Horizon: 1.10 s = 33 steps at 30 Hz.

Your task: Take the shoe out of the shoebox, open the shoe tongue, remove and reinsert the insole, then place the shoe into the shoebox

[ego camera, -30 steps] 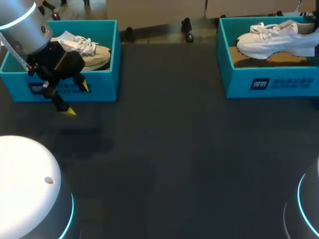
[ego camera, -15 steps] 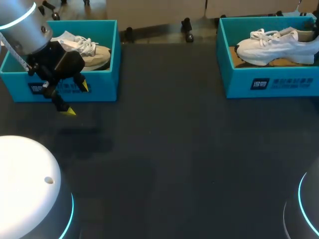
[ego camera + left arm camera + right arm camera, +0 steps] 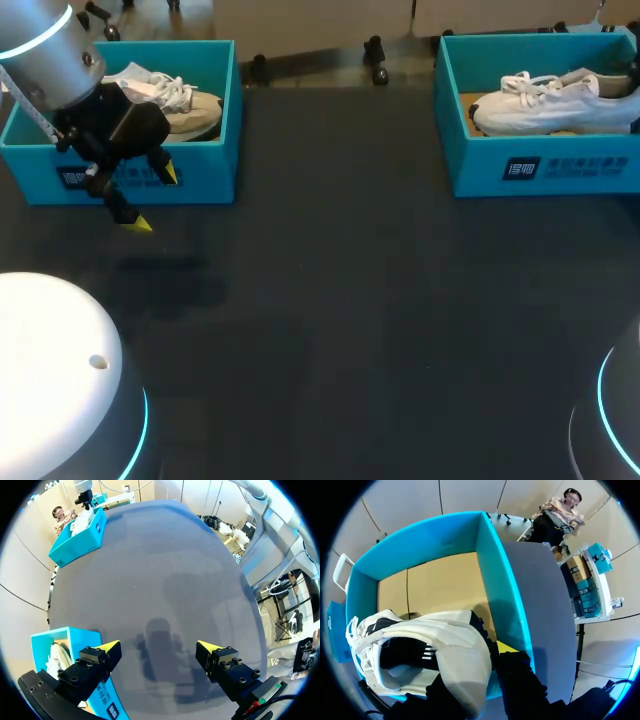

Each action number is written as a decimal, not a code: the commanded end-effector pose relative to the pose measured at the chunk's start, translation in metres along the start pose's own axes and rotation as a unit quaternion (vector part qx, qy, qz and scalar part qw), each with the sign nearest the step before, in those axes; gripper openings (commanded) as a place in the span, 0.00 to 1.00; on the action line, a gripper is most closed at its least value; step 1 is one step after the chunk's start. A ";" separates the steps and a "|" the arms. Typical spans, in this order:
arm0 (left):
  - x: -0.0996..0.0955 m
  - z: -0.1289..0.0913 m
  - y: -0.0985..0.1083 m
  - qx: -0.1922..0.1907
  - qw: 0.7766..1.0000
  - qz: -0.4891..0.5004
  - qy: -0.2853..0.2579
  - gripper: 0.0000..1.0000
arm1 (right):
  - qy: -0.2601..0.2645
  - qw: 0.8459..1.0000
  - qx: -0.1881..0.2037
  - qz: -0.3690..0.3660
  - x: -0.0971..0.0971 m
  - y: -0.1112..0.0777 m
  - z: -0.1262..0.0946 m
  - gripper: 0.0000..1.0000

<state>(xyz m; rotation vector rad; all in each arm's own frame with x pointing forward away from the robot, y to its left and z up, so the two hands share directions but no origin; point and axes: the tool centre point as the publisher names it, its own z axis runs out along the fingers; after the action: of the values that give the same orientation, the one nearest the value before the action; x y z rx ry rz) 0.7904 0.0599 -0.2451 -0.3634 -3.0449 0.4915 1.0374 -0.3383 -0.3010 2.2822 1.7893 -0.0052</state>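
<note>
Our right jaws clenched on heel of white shoe (image 3: pixel 545 103), toe pointing toward bench (image 3: pixel 350 320) centre; shoe inside right shoebox (image 3: pixel 540 168). Our left jaws released, tips spread, above bench just before left shoebox (image 3: pixel 205 180) holding second shoe (image 3: pixel 175 100).

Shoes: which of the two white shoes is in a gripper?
The shoe in the right box: the right gripper pinches its heel. The other shoe lies free; the left gripper hangs open outside.

Dark grey table (image 3: pixel 350 330), matte and even in tone; a faint soft-edged shadow (image 3: pixel 160 268) lies near its left side, the light seemingly diffuse.
</note>
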 end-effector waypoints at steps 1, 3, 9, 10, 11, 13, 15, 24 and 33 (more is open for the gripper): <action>0.000 0.000 0.000 -0.001 1.000 0.000 0.001 1.00 | 0.001 1.000 0.000 0.000 0.000 0.000 -0.002 0.00; 0.000 0.000 0.000 -0.001 1.000 0.000 0.001 1.00 | 0.001 1.000 0.000 0.000 0.000 0.000 -0.002 0.00; 0.000 0.000 0.000 -0.001 1.000 0.000 0.001 1.00 | 0.002 1.000 -0.003 -0.002 0.002 0.003 0.004 0.00; 0.000 0.000 0.000 -0.001 1.000 0.000 0.001 1.00 | 0.001 1.000 -0.004 -0.003 0.002 0.002 0.007 0.00; 0.000 0.000 0.000 -0.001 1.000 0.000 0.001 1.00 | 0.003 1.000 -0.005 -0.006 0.003 0.002 0.010 0.00; 0.000 0.000 0.000 -0.001 1.000 0.000 0.001 1.00 | 0.002 1.000 -0.003 -0.005 0.003 0.001 0.014 0.00; 0.000 0.000 0.000 -0.001 1.000 0.000 0.001 1.00 | 0.002 1.000 0.000 -0.004 0.003 0.000 0.017 0.00; 0.000 0.000 0.000 -0.001 1.000 0.000 0.001 1.00 | 0.000 1.000 0.006 -0.009 0.003 -0.008 0.022 0.00; 0.000 0.000 0.000 -0.001 1.000 0.000 0.001 1.00 | -0.002 1.000 0.010 -0.007 0.000 -0.017 0.021 0.00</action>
<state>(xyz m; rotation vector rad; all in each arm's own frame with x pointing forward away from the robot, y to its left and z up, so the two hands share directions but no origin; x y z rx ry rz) 0.7904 0.0600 -0.2452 -0.3632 -3.0450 0.4916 1.0271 -0.3393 -0.3254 2.2818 1.8150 -0.0353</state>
